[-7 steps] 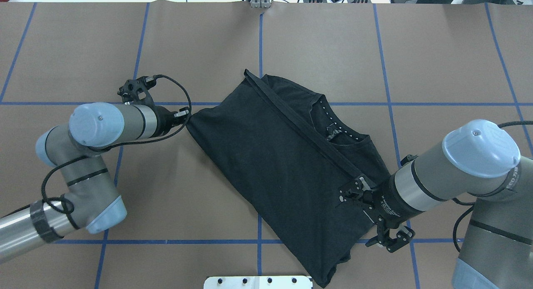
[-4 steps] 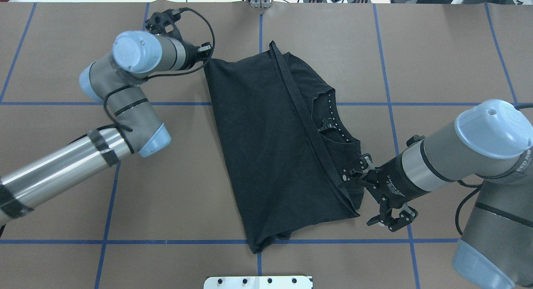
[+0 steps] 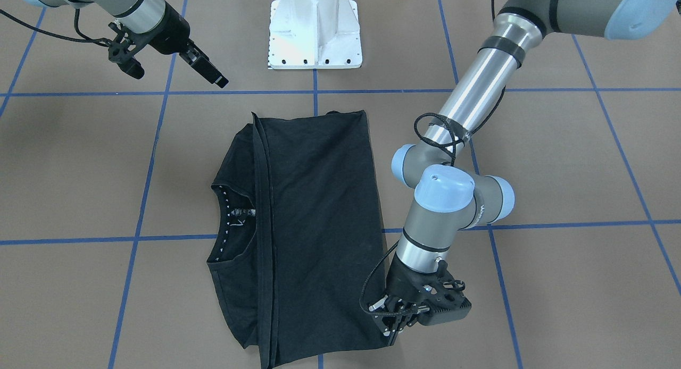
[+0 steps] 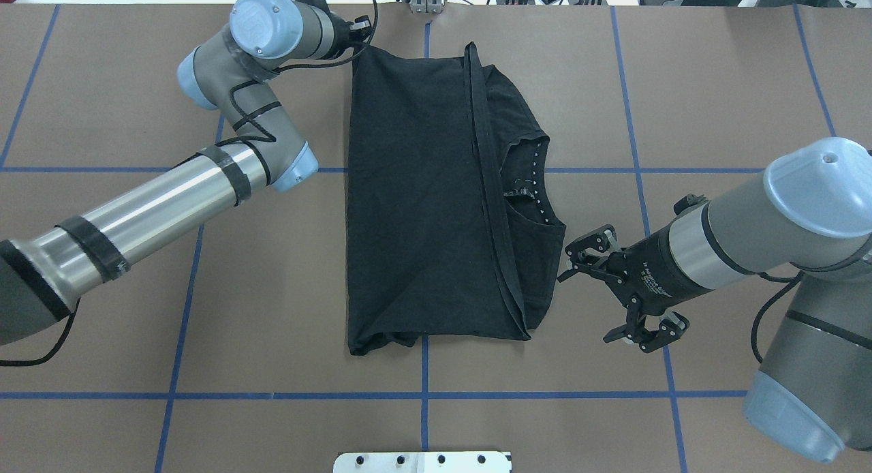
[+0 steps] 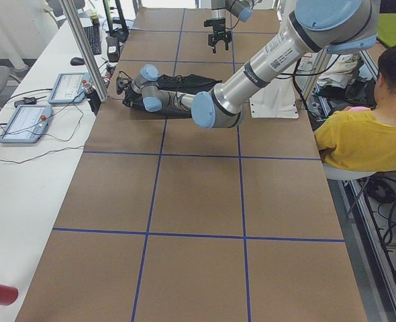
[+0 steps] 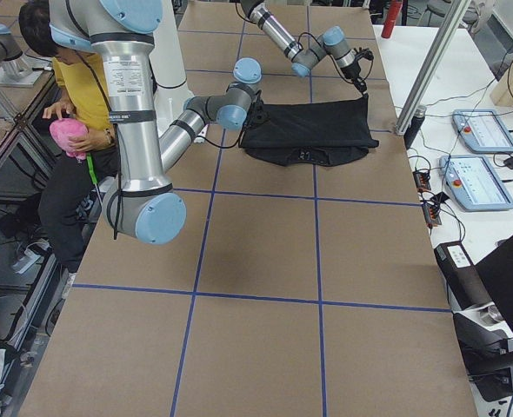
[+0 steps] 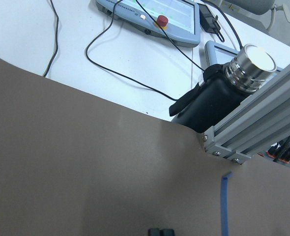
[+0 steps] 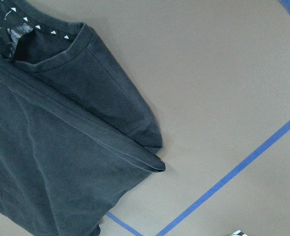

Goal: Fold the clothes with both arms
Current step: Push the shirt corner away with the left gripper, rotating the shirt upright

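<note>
I see the black short-sleeved T-shirt (image 4: pixel 415 200) lying folded near the middle of the brown paper tabletop (image 4: pixel 272 289) with its blue tape grid. It makes a rough rectangle whose long sides run away from the robot's base. A folded-over panel covers most of it, and the panel's hem band (image 4: pixel 492 187) runs the whole length. On the robot's right of that band, the neckline (image 4: pixel 539 176) shows with its row of small white triangles.

My left gripper (image 3: pixel 392 326) sits at the shirt's far corner on the robot's left. Its jaws are together and clamped on that corner. The right-side camera shows the corner drawn up off the tabletop, while the rest of the cloth lies flat.

My right gripper (image 4: pixel 575 260) hangs above the tabletop off the shirt's near right-hand corner. It is clear of the cloth, and its jaws look apart. Its wrist camera looks down on that corner of the shirt and the bare tabletop beside it.
</note>
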Controlling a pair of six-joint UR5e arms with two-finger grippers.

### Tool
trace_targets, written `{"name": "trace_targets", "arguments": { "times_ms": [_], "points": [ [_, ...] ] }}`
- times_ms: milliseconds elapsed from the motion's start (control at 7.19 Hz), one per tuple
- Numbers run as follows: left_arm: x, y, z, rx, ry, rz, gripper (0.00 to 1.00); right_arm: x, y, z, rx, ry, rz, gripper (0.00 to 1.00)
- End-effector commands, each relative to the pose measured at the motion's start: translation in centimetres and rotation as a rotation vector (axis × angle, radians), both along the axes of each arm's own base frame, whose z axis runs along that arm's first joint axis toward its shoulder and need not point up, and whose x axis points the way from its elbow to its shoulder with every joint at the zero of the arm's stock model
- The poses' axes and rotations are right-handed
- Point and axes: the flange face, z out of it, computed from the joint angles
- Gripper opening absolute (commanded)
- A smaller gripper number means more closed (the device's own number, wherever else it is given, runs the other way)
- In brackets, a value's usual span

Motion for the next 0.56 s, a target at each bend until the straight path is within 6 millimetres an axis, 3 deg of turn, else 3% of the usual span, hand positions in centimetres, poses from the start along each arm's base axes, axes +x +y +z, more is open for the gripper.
{"name": "trace_targets", "arguments": {
  "times_ms": [0,139,278,417],
  "points": [
    [0.4,-0.6,-0.8,0.025,-0.012,0.008,0.17,-1.9,0.4,0.4,0.065,0.029,0.019,1.0],
    [-0.3,-1.1,-1.2,0.061,-0.038,0.021,0.58,-2.9,0.0,-0.4,0.083,0.023,0.035,1.0],
    [-0.9,-1.3,-2.0,0.073,-0.03,0.018,0.73,-4.4,1.1,-0.7,0.103,0.028,0.025,1.0],
    [-2.7,-1.1,-4.6,0.12,0.008,0.005,0.73,-6.0,2.2,-0.2,0.141,0.055,0.036,1.0]
  ]
}}
